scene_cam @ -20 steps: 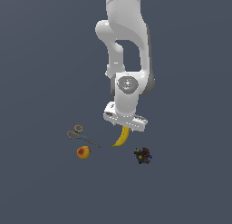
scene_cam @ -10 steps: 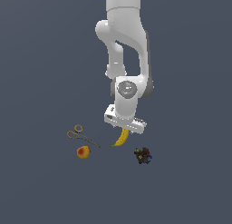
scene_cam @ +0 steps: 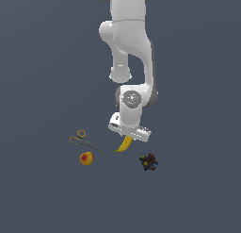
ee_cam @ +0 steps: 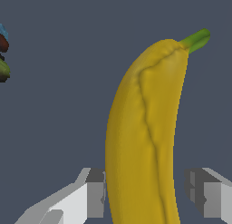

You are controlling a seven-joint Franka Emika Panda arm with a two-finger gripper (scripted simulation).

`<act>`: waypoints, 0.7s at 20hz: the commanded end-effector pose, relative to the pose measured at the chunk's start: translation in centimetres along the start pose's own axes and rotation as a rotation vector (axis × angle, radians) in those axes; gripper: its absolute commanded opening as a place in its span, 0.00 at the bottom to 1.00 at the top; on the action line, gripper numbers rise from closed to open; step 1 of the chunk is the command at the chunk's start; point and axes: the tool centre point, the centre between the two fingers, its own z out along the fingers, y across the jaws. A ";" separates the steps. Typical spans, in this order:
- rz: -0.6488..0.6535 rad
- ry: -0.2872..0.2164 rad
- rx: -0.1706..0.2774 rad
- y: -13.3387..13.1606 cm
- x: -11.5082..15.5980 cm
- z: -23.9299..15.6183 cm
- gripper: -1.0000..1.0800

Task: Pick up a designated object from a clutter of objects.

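Banana [ee_cam: 145, 141] at frame centre, lying between the open fingers [ee_cam: 93, 193] of the gripper [scene_cam: 129, 133], one finger touching its side.

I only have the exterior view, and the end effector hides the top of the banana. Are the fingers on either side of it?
Observer: Yes. In the wrist view the banana runs between the two fingers of the end effector.
Operator: Closed on it?
Observer: Not fully. One finger is right at the peel, while the other finger stands off with a gap showing.
Operator: Which part sits between them?
Observer: The thick yellow body. The green stem is at the far end, away from the fingers.
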 end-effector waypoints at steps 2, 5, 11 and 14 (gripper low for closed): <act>0.001 0.000 -0.001 0.1 0.0 0.1 0.00; 0.001 0.000 -0.001 0.1 0.0 0.1 0.00; -0.001 0.001 0.001 -0.1 0.0 0.0 0.00; -0.001 0.001 0.001 -0.3 0.0 -0.5 0.00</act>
